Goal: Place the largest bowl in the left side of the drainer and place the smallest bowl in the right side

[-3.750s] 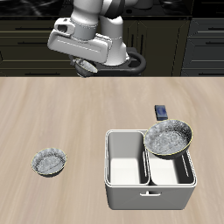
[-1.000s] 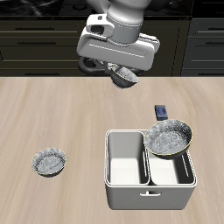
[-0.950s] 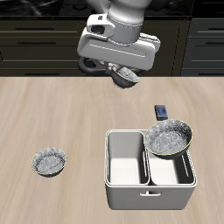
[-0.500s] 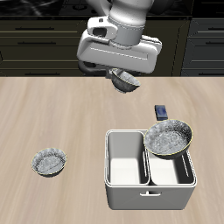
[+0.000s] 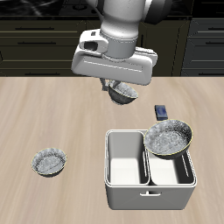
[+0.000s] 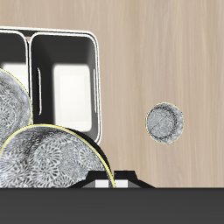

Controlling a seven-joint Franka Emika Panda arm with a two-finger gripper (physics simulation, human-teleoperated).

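Drainer (image 5: pixel 149 188) sits lower right of the frame, large bowl (image 5: pixel 168 137) atop its frame-right compartment — a block (image 5: pixel 162 111) just behind. Mid bowl (image 5: pixel 50 161) lies lower left; small bowl (image 5: pixel 123 92) hangs upper centre.

A grey patterned bowl (image 5: pixel 50 162) is seen upright on the wooden counter (image 5: pixel 52 114), alone near the front edge. A small dark flat object (image 5: pixel 162 111) is noted farther back. Dark cabinets (image 5: pixel 35 44) are seen behind.

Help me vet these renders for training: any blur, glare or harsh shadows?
Exterior view: sharp, soft even light, only a faint shadow around the drainer. Wrist view: equally sharp; the drainer's floors glare near-white, and the smallest bowl, held close, crowds the frame.
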